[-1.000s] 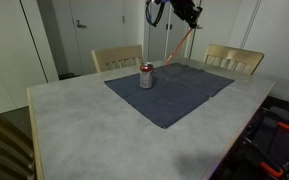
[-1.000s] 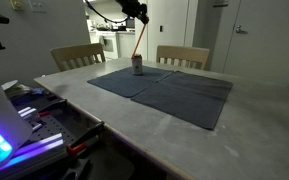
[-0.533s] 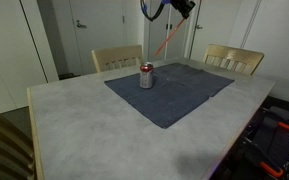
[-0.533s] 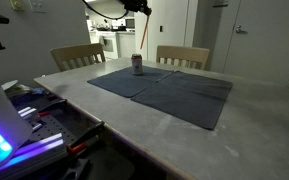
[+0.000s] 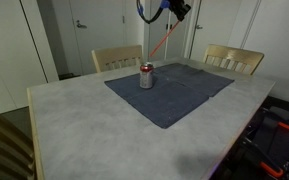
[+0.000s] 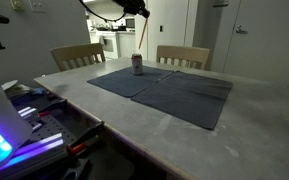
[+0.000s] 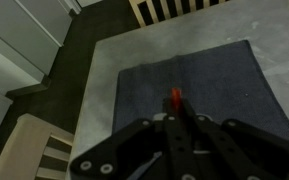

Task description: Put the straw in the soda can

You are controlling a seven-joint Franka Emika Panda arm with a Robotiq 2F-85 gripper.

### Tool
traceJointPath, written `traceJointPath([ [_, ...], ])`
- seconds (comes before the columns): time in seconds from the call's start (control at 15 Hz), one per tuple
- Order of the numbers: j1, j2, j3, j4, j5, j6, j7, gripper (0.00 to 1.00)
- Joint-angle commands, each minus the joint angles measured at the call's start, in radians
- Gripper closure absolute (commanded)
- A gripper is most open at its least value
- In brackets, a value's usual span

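High above worktop, jaws clamp red straw by top end — arm has shifted sideways, swinging lower tip from beside soda can to just over it; insertion not yet done

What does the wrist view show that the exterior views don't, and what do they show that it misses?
Only the wrist view: the gripper closed on the straw, seen nearly end-on. Only in an exterior view: the soda can standing on the dark cloth, and the straw's whole length slanting down toward it. Both: the cloth, the table, a wooden chair.
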Motion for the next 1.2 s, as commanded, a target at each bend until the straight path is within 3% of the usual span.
traceJointPath([
  [0.0,-0.01,0.017,0.003,-0.007,-0.01,0.042,0.003,0.98],
  [1.13,-0.008,0.123,0.008,0.038,-0.004,0.058,-0.042,0.98],
])
